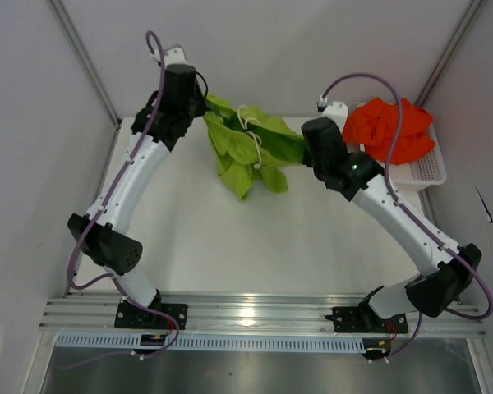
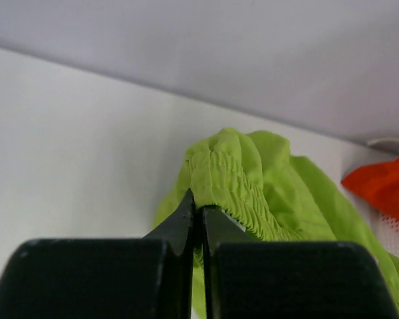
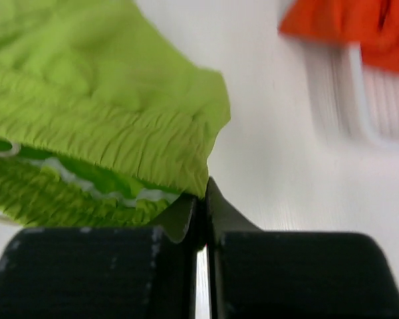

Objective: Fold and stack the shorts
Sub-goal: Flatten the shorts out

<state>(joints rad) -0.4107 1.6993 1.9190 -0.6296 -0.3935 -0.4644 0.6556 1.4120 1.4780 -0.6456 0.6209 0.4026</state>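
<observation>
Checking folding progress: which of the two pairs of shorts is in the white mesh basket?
The bright orange-red fabric shorts, bunched in the white plastic mesh basket; the lime green fabric shorts are outside it, to its left.

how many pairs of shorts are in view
2. The lime green shorts are gripped by the left gripper and right gripper at the far middle of the table; the orange-red shorts lie bunched in the white basket, far right. Others could hide beneath.

Lime shorts (image 3: pixel 106 126) — soft matt cloth; table (image 1: pixel 255 246) — smooth white.
</observation>
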